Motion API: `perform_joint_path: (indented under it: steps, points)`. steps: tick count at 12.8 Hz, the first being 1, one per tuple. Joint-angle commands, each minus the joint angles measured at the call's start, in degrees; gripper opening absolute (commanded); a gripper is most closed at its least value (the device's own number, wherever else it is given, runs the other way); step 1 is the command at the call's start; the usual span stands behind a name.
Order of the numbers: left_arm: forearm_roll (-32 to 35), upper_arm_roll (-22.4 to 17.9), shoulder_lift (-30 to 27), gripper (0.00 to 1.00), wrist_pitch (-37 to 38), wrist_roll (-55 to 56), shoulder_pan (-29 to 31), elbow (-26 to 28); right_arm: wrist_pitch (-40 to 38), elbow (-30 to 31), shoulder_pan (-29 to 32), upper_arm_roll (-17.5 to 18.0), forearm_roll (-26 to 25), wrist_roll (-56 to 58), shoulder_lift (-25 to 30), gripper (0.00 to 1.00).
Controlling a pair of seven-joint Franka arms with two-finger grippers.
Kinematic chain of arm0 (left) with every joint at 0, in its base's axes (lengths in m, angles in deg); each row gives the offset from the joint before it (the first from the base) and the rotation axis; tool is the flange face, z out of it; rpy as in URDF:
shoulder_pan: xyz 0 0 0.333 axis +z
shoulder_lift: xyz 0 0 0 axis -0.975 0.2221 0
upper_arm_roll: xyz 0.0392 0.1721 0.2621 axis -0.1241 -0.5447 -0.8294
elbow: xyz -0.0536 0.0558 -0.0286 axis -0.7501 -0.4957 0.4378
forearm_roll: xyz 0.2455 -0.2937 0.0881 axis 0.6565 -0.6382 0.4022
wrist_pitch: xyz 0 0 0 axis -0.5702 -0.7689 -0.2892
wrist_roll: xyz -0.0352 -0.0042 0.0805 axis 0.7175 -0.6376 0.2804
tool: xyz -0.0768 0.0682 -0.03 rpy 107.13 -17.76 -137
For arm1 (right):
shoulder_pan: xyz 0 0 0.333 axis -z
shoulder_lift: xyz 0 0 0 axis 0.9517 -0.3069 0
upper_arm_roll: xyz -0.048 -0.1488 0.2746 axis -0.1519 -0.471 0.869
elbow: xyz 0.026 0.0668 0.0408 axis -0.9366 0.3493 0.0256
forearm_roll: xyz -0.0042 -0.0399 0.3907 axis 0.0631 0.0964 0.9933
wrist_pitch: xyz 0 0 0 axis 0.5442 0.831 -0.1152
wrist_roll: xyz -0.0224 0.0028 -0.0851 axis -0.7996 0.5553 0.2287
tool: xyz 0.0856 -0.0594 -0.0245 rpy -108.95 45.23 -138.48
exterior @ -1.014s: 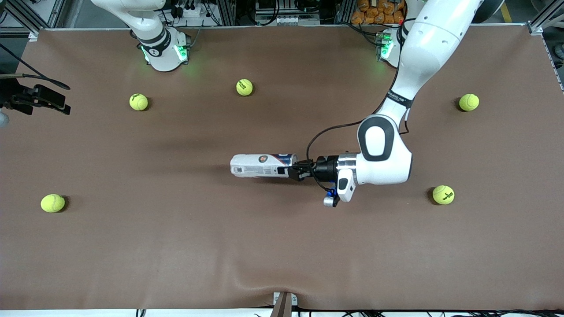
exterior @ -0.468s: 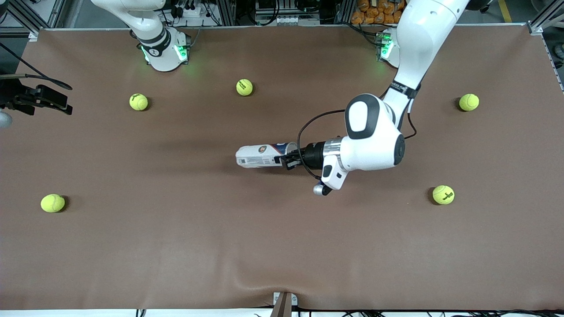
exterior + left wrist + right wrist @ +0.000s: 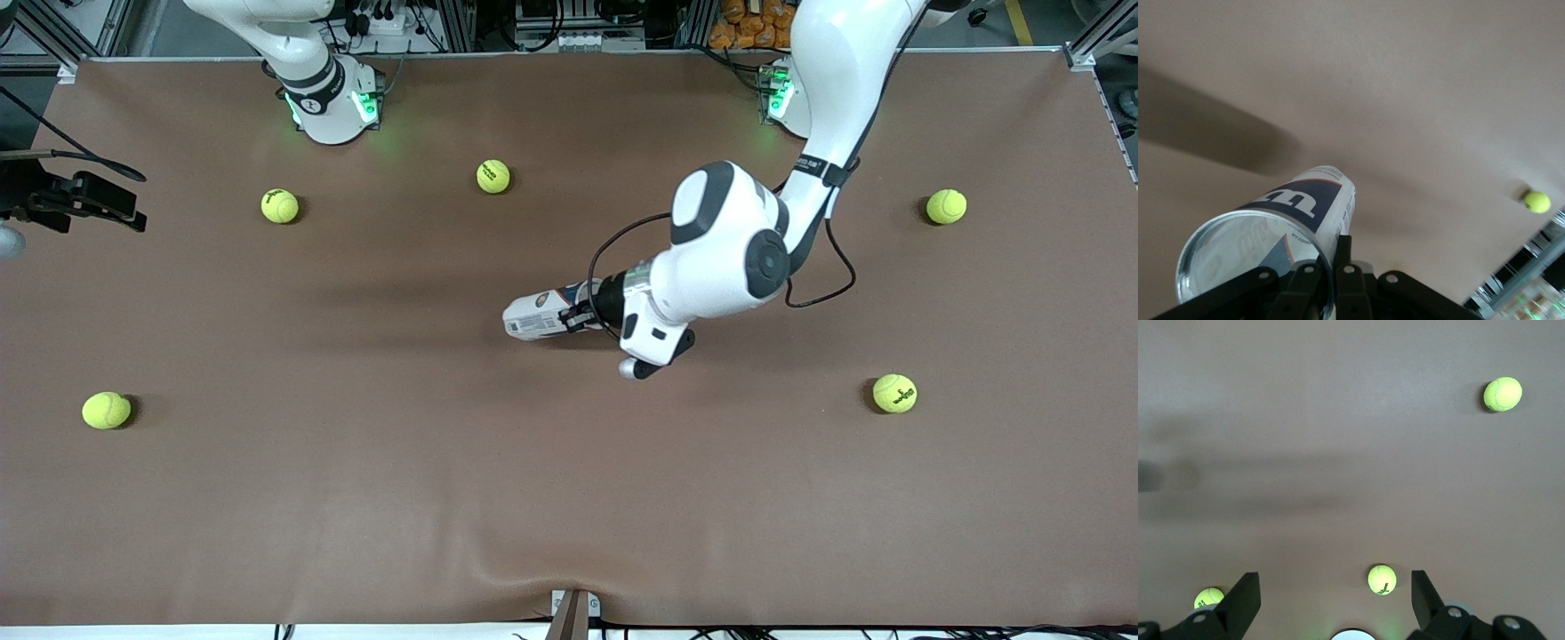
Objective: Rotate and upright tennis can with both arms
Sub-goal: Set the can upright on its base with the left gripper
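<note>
So mid-tilt: left gripper (image 3: 578,316) clamped on the tennis can (image 3: 538,314) mid-bench, lifting its rim. Right gripper (image 3: 1335,597) waits wide open, empty, near the right arm's end edge; next the left likely stands the can upright alone.

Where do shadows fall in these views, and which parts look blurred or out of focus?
Front view: soft shadow on the table beneath the tennis can held by the left end effector; small shadows beside each ball. Left wrist view: a broad dark shadow band crosses the table, and the can's near rim looks soft. Right wrist view: faint grey shadow streaks; the open right end effector looks soft.
</note>
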Motion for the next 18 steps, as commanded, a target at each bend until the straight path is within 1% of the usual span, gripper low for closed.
perform_joint_path:
  steps: [1,3,5,6,8,9,11,14,18]
  points:
    - [9.4,-0.1,-0.7,0.0,-0.3,7.0,-1.7,-1.3,-0.2,0.2,-0.1,0.0,0.0,0.5,0.2,1.0]
    - [17.6,-0.2,-0.8,0.0,0.0,11.8,-4.1,-1.6,-0.2,0.3,-0.1,0.0,0.0,0.5,0.2,1.0]
    - [26.2,-0.1,-1.3,0.0,0.4,16.4,-5.0,-1.6,-0.2,0.2,-0.1,0.0,0.0,0.5,-0.1,1.0]
    - [30.2,-0.1,-2.4,0.0,1.9,18.1,-5.1,-1.6,-0.2,0.2,-0.1,0.0,0.0,0.5,-0.1,1.0]
    - [34.4,-0.1,-3.0,0.0,5.8,18.6,-6.1,-1.6,-0.2,0.2,-0.2,0.0,0.0,0.5,-0.1,1.0]
    - [37.7,-0.5,-3.3,0.0,7.2,19.3,-7.3,-1.6,-0.2,0.2,-0.2,0.0,0.0,0.5,-0.1,1.0]
    - [45.0,-0.2,-3.1,0.0,7.9,24.1,-8.6,-1.6,-0.2,0.2,-0.6,0.0,0.0,0.5,-0.2,1.0]
    - [51.1,-0.2,-1.1,0.0,7.9,27.0,-10.6,-1.6,-0.2,0.2,-0.6,0.0,0.0,0.5,-0.2,1.0]
    - [51.8,-0.2,-0.1,0.0,7.8,26.8,-10.7,-1.6,-0.3,0.3,-0.6,0.0,0.0,0.5,-0.2,1.0]
